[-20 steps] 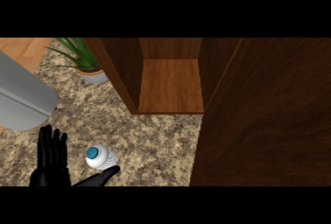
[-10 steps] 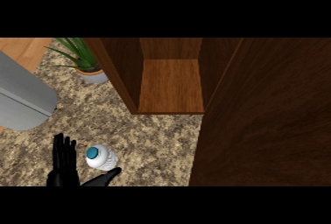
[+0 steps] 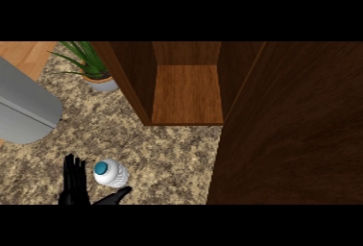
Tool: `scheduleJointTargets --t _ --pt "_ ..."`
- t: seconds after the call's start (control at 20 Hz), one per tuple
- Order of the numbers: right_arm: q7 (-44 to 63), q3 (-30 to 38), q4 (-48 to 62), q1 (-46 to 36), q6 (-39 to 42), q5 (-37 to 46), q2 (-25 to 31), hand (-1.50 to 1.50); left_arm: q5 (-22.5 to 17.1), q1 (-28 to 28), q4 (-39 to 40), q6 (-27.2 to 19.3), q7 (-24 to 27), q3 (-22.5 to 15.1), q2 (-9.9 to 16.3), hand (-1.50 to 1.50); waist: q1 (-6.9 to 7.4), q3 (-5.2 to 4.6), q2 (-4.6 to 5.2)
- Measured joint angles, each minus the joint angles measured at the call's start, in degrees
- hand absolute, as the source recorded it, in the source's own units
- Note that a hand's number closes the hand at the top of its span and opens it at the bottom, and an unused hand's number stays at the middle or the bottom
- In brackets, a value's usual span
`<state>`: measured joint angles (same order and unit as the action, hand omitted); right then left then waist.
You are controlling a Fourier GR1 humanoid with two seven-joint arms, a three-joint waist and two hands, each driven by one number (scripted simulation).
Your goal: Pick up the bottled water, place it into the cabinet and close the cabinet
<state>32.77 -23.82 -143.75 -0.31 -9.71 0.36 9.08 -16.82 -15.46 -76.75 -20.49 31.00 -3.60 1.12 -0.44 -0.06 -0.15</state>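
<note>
Down at seven o'clock on the worktop [image 3: 163, 149] stands the bottled water [image 3: 111, 173], seen from above. One open hand [image 3: 73, 185] cups beside it. It looks light, smooth, maybe slippery; grab its sides.

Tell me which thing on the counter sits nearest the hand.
The bottled water, white with a teal cap, stands between the left hand's fingers and thumb. The potted plant and grey appliance sit farther back.

Even, soft light; dark shade inside the cabinet [image 3: 188, 91]; no glare.
</note>
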Motion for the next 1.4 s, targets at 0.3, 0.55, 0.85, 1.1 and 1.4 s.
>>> scheduleJointTargets --t 0.3,0.55,0.85,1.1,1.4 --pt "-1.96 -1.43 0.05 1.50 -0.47 0.29 0.29 -1.50 -2.27 4.00 9.60 2.25 6.13 1.24 -0.80 -1.50 -0.09 0.01 0.01" --pt "-2.98 -0.88 0.10 2.12 -0.57 0.43 1.02 -1.50 -4.92 8.20 17.64 6.79 10.91 4.07 -0.78 -1.50 -0.14 0.01 0.03" --pt "-3.34 -2.87 0.13 2.78 -2.00 0.88 0.93 -1.50 -7.70 10.91 23.58 9.52 15.44 4.63 -0.97 -1.50 -0.16 0.00 0.02" --pt "-3.80 -0.99 0.20 3.25 -2.10 0.91 1.83 -1.50 -9.35 12.61 26.52 12.03 17.62 5.31 -1.05 -1.50 -0.01 0.39 -0.10" --pt "-6.01 1.03 0.34 5.18 -1.51 0.70 3.01 -1.50 -12.02 14.19 28.93 14.17 18.78 4.01 -0.22 1.50 0.02 0.97 -0.24"
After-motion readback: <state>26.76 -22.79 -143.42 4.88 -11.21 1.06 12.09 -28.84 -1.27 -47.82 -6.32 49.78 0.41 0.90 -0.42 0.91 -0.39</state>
